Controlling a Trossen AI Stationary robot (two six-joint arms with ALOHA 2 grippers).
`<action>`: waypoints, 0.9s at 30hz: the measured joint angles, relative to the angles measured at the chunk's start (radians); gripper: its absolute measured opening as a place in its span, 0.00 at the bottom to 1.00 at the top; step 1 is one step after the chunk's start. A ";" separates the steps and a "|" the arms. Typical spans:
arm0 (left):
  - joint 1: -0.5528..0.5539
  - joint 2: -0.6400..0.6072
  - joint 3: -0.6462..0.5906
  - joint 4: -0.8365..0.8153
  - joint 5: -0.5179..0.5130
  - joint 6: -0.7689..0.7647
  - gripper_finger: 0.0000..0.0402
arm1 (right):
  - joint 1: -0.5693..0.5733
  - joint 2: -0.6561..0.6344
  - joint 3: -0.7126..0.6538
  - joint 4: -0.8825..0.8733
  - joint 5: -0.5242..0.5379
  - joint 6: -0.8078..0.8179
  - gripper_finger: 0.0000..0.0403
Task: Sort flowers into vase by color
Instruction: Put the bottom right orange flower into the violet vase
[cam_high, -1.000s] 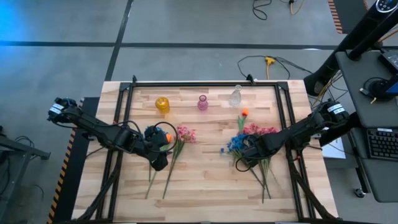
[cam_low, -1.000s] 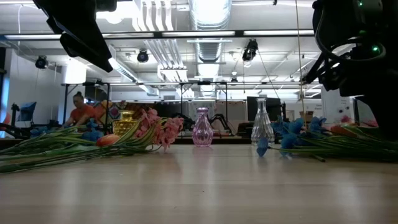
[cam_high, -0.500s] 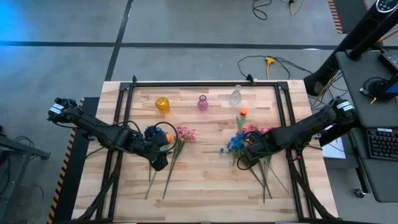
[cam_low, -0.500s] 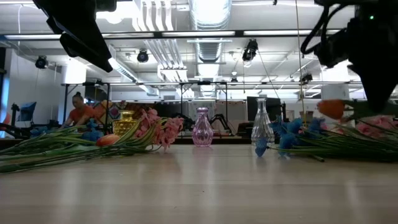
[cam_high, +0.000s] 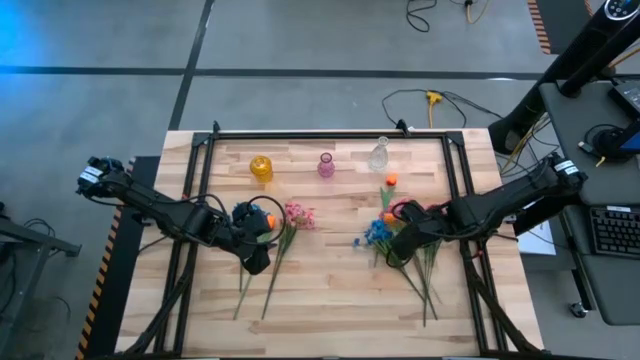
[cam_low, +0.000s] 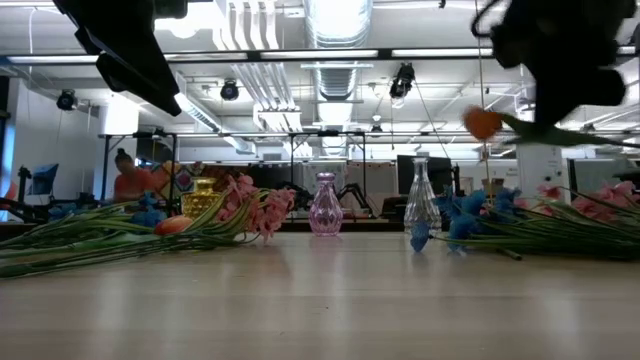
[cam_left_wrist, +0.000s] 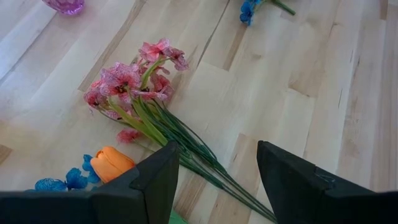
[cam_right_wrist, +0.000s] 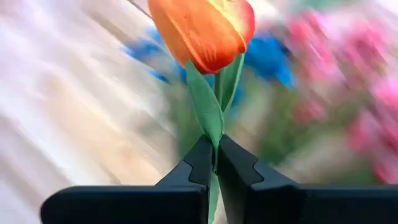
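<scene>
**Right tool lifts an orange tulip bud off the desk**

The right tool (cam_right_wrist: 215, 158) has its two dark fingers pressed together on the green stem of an orange tulip-like artificial flower (cam_right_wrist: 205, 31), pinching it just below the bud, with a leaf rising between the fingers. In the low view the orange bud (cam_low: 483, 123) hangs clear above the light wooden desk (cam_low: 320, 300), higher than the flowers lying under the tool. From above, the right tool (cam_high: 400, 240) sits over a heap of blue clustered blooms (cam_high: 376, 232) and pink blossom sprays (cam_high: 432, 210) with long green stems, all lying just beside and beneath it.

Beyond that tool, toward the far edge of the desk, three small glass vases stand in a row: a clear one (cam_high: 379, 154) nearest it, a pink one (cam_high: 326, 165) in the middle, and a yellow one (cam_high: 261, 168) farthest off.

The left tool (cam_high: 253, 238) waits with its fingers spread, holding nothing; in front of it lie a pink spray (cam_left_wrist: 138, 78), an orange bud (cam_left_wrist: 111, 163) and a bit of blue bloom (cam_left_wrist: 59, 182).
</scene>
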 joint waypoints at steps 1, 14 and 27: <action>0.000 0.000 0.000 0.000 -0.002 0.006 0.50 | 0.000 -0.007 0.000 0.060 0.025 -0.039 0.03; 0.000 0.000 0.000 0.097 -0.059 0.079 0.50 | -0.053 0.015 0.000 0.955 0.115 -0.846 0.03; -0.052 -0.012 0.000 0.204 -0.120 0.123 0.50 | -0.323 0.163 -0.001 1.442 -0.201 -1.179 0.03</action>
